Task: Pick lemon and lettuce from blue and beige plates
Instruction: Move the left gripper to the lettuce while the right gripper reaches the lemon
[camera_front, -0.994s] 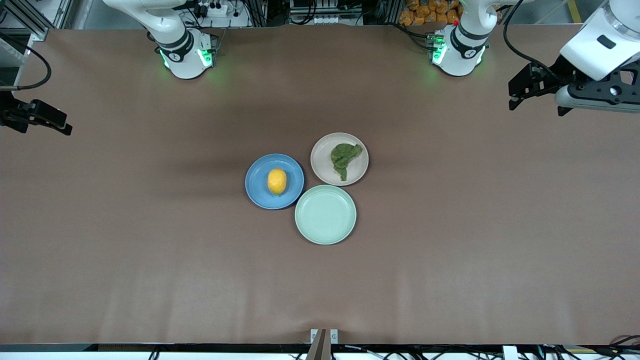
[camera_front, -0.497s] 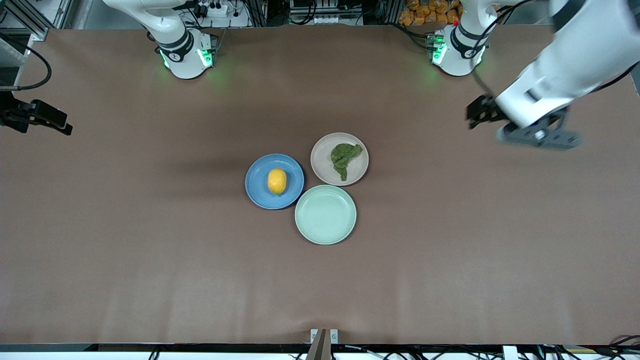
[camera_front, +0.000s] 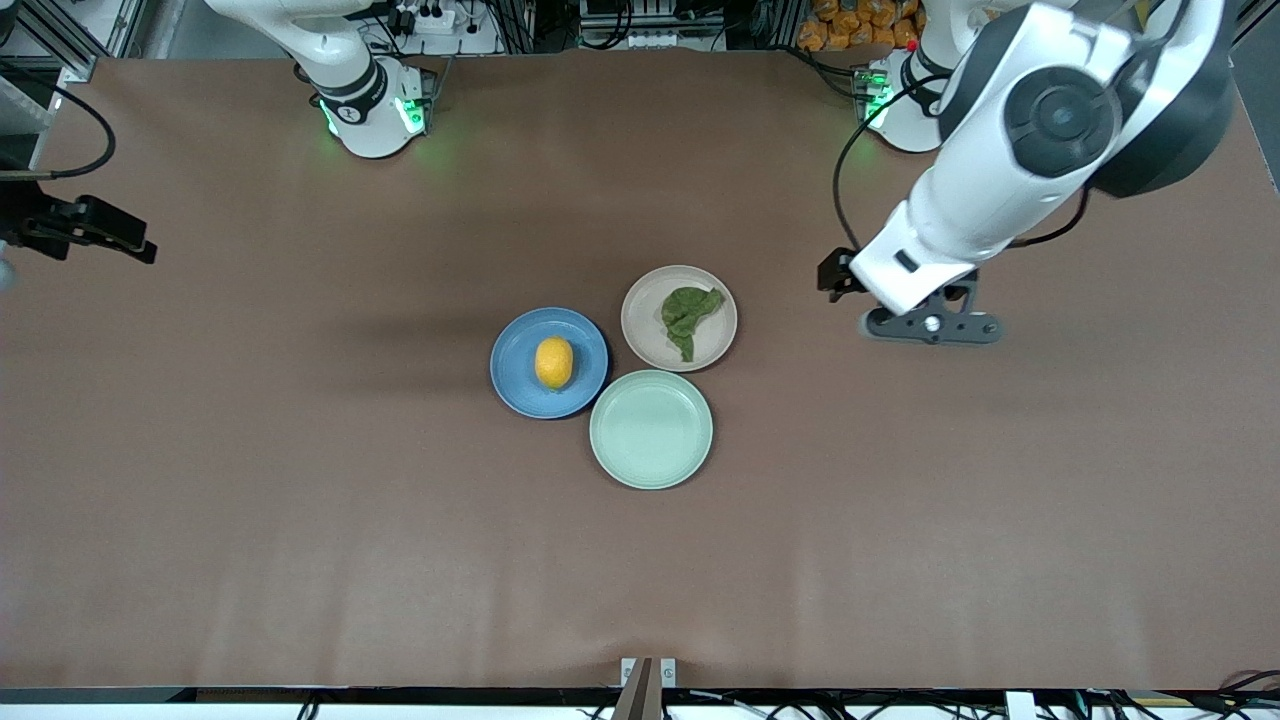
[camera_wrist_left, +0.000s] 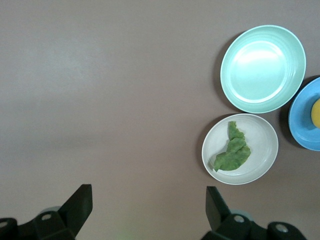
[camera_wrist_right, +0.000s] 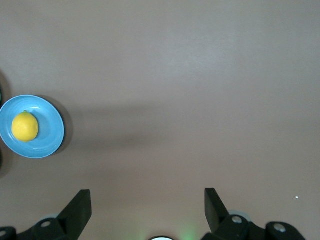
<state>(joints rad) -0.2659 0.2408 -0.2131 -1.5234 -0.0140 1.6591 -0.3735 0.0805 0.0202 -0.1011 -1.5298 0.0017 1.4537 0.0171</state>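
Observation:
A yellow lemon (camera_front: 554, 362) lies on the blue plate (camera_front: 515, 385). A green lettuce leaf (camera_front: 688, 315) lies on the beige plate (camera_front: 650, 340). My left gripper (camera_front: 925, 322) hangs over bare table, apart from the beige plate, toward the left arm's end. In the left wrist view it (camera_wrist_left: 147, 210) is open and empty, with the lettuce (camera_wrist_left: 232, 152), beige plate (camera_wrist_left: 262, 160) and lemon (camera_wrist_left: 316, 112) showing. My right gripper (camera_front: 90, 232) waits over the right arm's end of the table. It (camera_wrist_right: 147, 210) is open and empty, with the lemon (camera_wrist_right: 25, 126) and blue plate (camera_wrist_right: 47, 137) in its view.
A pale green plate (camera_front: 651, 429) with nothing on it touches both other plates, nearer to the front camera; it also shows in the left wrist view (camera_wrist_left: 262, 67). The brown table (camera_front: 300, 500) stretches wide around the three plates.
The left arm has swung in from its end of the table toward the plates, with its gripper lower. The right gripper has barely moved. Lemon and lettuce lie unmoved.

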